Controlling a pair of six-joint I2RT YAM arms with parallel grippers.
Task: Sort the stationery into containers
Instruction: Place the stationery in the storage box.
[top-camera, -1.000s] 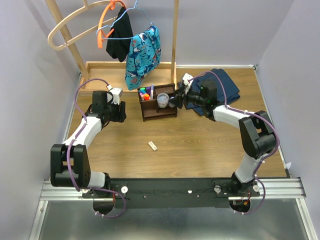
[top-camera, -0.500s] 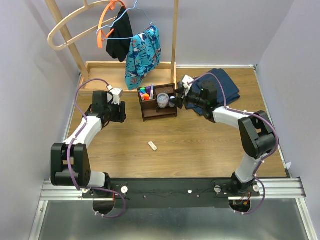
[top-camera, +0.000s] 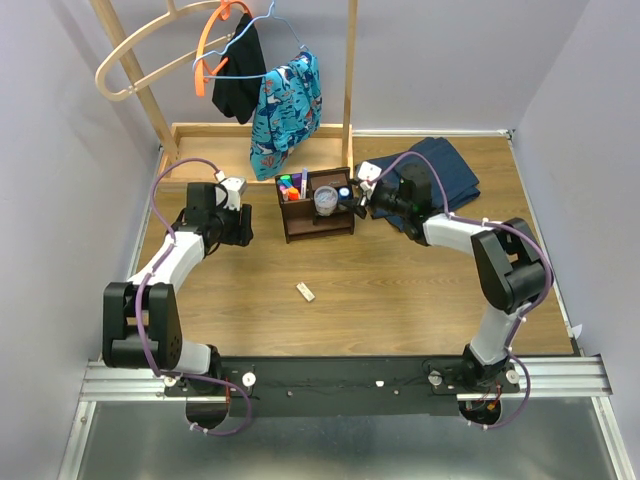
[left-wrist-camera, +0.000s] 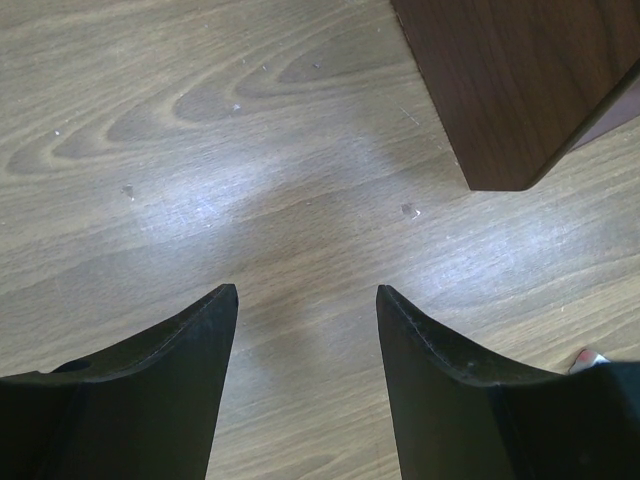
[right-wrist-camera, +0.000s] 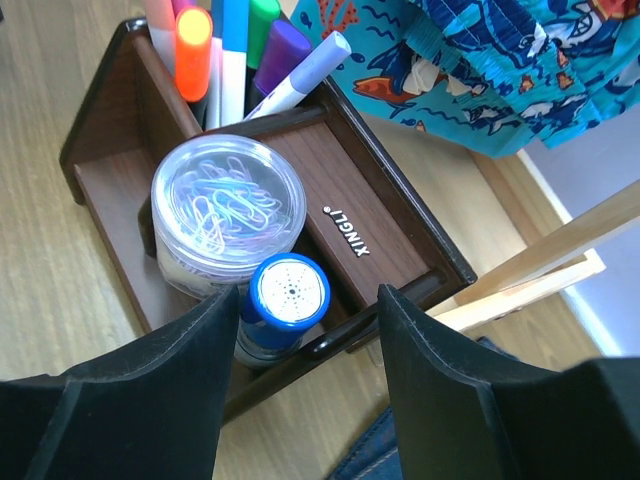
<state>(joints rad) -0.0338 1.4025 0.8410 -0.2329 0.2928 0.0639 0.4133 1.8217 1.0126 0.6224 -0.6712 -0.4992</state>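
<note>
Your top camera is fixed above and behind the arm bases, facing down and forward from far enough to take in the whole bench (top-camera: 380, 290), both arms and the organiser (top-camera: 318, 228) near the back. Your left wrist camera looks down past the left tool (left-wrist-camera: 305, 290) from very close onto bare bench, with one organiser corner entering at upper right. Your right wrist camera looks down past the right tool (right-wrist-camera: 307, 290) at close range into the organiser's compartments, so the organiser is common to all three views.
</note>
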